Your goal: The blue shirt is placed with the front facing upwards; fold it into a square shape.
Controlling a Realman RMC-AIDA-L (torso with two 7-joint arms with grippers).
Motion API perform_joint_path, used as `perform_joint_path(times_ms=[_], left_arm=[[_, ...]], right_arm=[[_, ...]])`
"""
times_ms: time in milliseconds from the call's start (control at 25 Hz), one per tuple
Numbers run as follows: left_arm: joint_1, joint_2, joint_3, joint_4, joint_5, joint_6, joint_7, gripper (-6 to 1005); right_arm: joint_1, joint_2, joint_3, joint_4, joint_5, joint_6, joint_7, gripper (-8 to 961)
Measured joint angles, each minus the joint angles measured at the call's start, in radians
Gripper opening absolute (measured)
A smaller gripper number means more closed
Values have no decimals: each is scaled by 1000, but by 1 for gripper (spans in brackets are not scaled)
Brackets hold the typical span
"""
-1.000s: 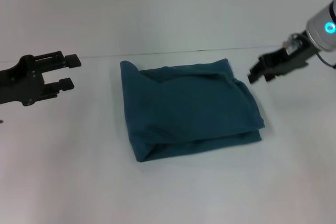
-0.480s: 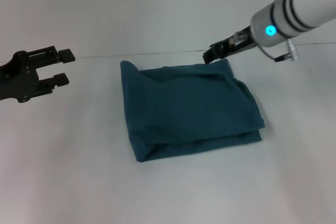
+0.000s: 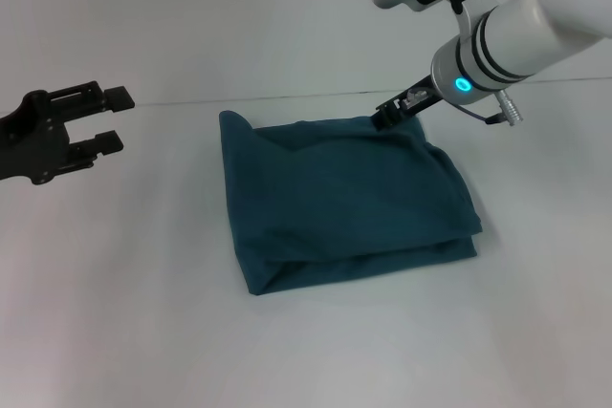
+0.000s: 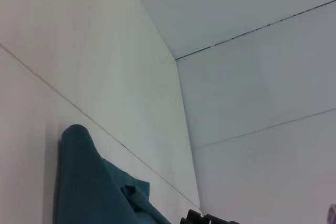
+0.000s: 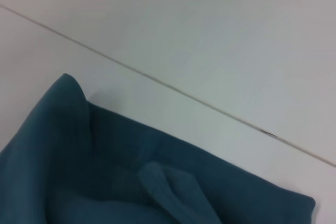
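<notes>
**Supervisor:** Start at the fingertips. What have you got?

**Operator:** My right gripper [image 3: 385, 118] is down at the far edge of the blue shirt [image 3: 344, 203], toward its far right corner. The tip is touching the cloth or just above it; I cannot tell whether the fingers are spread or pinched, they show too small and dark in the head view. My left gripper [image 3: 113, 119] has its fingers spread with nothing between them, hanging well apart from the shirt on the left.

**Supervisor:** And the shirt itself?

**Operator:** It lies in the middle of the white table [image 3: 115, 312], already folded into a thick, roughly square bundle. No lettering shows. The far edge is untidy: the far left corner [image 5: 68, 90] stands up in a peak, and a small flap [image 5: 168, 184] puckers near the middle of that edge in my right wrist view.

**Supervisor:** So why the right arm there?

**Operator:** I'd judge I'm there to tidy or press that far edge so the outline squares up. The left arm is parked clear so it doesn't drag the layers.

**Supervisor:** Risk?

**Operator:** Catching only the top layer and pulling the fold open. The near right corner also looks loosely stacked.
</notes>
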Motion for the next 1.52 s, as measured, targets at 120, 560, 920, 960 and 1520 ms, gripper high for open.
perform_joint_path(times_ms=[120,560,920,960,1520], left_arm=[[0,0,0,-4,0,-4,0,721],[-1,0,0,-5,0,-22,1,724],[-3,-2,0,-9,0,-23,5,727],[-1,-3,0,-9,0,-23,5,727],[1,-5,0,-8,0,-23,5,731]], right_arm=[[12,1,0,32,-1,20,-3,443],[40,2,-10,120,-37,44,0,436],[42,6,-11,135,-39,66,17,400],[42,6,-11,135,-39,66,17,391],[43,6,-11,134,-64,62,46,22]])
